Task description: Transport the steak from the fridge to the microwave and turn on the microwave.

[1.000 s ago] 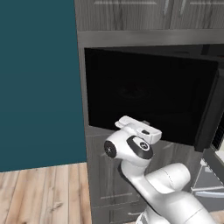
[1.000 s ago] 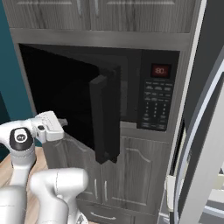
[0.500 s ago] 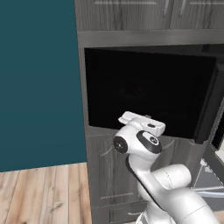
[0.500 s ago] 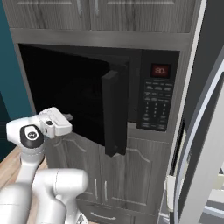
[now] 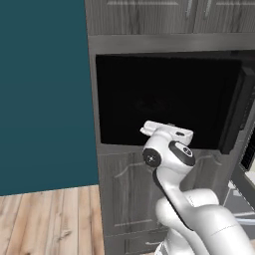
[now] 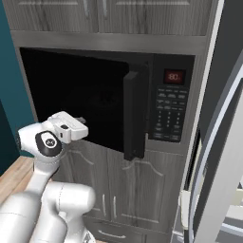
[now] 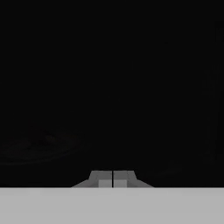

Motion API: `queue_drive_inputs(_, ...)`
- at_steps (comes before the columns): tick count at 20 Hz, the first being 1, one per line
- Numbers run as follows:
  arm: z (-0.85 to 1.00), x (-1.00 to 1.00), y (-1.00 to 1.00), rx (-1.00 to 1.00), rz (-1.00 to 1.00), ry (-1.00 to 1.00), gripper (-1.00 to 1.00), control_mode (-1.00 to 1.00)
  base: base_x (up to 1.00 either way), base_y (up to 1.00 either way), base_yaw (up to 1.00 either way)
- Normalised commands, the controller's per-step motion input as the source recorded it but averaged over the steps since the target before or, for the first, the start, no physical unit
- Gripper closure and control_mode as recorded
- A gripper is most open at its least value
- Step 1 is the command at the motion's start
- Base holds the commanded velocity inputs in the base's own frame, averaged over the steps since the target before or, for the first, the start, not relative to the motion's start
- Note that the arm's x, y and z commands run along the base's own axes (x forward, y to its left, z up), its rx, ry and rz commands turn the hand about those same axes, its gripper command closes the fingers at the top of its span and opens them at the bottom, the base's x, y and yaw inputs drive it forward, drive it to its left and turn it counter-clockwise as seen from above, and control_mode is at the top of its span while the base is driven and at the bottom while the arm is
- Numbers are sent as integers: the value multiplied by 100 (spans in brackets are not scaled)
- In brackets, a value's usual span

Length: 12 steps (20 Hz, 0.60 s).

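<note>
Over the last second your arm swung right and the microwave (image 6: pixel 142 109) door (image 6: pixel 135 116) closed partway, while the hand (image 7: pixel 113 178), fingertips together and empty, faced its dark outer side; the steak's place could not be told, likely inside

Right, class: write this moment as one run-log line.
microwave: door ajar | gripper: jaws shut, empty, facing door's dark outer side | steak: unseen | keypad: untouched

Microwave (image 6: pixel 142 104) sitting built into cabinets (image 6: pixel 128 185), its door (image 6: pixel 135 116) standing ajar; keypad (image 6: pixel 168 111) lying right of the door; fridge (image 6: pixel 223 142) standing at right; end effector (image 7: pixel 113 178) pointing at the door's outer side.
</note>
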Motion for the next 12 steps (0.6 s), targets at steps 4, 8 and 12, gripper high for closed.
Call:
queue_drive_inputs(4, 20, 22, -13, 0, 12, 0, 100, -100, 0, 0, 0)
queue_drive_inputs(8, 19, 17, -12, 0, 13, 0, 100, -100, 0, 0, 0)
queue_drive_inputs(12, 14, 21, -6, 0, 14, 0, 100, -100, 0, 0, 0)
